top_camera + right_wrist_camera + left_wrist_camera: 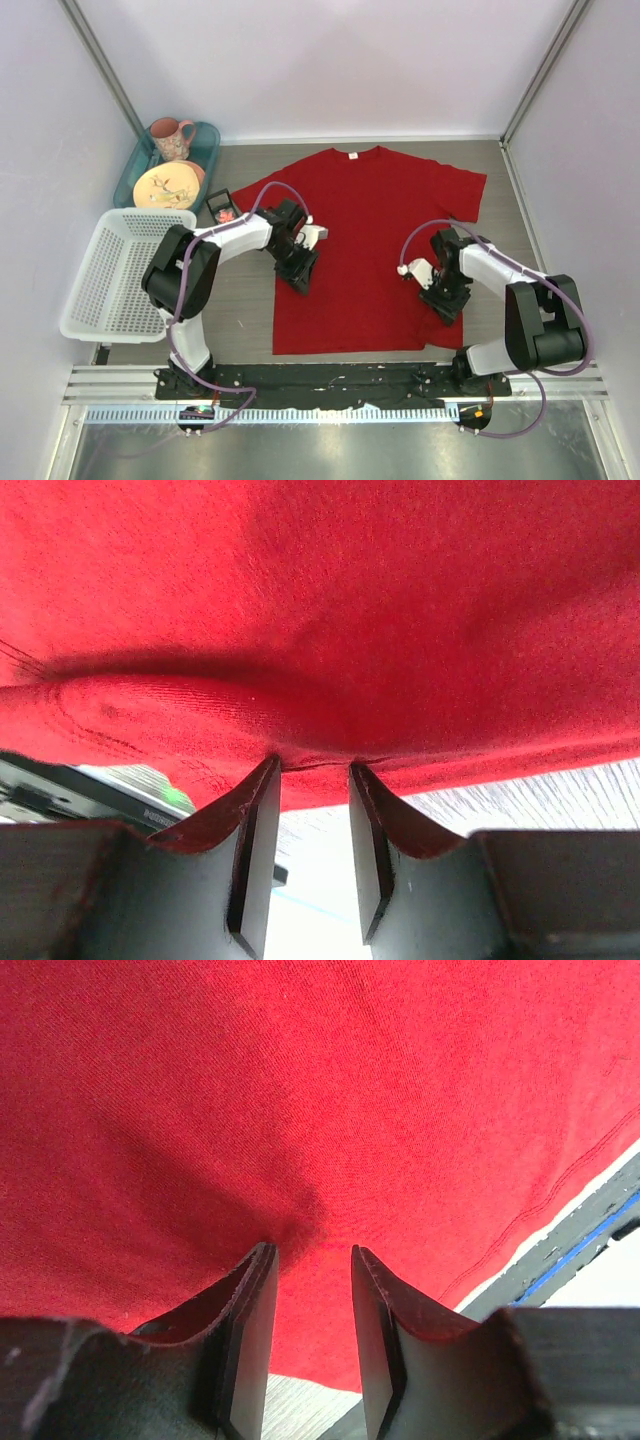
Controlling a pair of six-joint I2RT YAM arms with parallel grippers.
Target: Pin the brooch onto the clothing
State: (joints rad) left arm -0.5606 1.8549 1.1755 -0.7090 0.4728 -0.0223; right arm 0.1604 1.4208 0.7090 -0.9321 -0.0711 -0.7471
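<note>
The clothing (370, 230), a bright red T-shirt with a white neck label, lies flat on the table. My left gripper (302, 275) is at its left side edge. In the left wrist view this gripper (310, 1250) stands open, its tips pressed onto the clothing (300, 1090), which puckers slightly between them. My right gripper (447, 303) is at the shirt's right edge. In the right wrist view it (313, 765) is open too, tips touching the hem of the clothing (350, 580) beside a raised fold. I cannot make out the brooch for sure.
A small black box (222, 208) with something pinkish inside stands left of the shirt. Beyond it is a teal tray (205, 140) holding a pink mug (172, 138) and a plate (168, 186). A white basket (120, 270) fills the left side.
</note>
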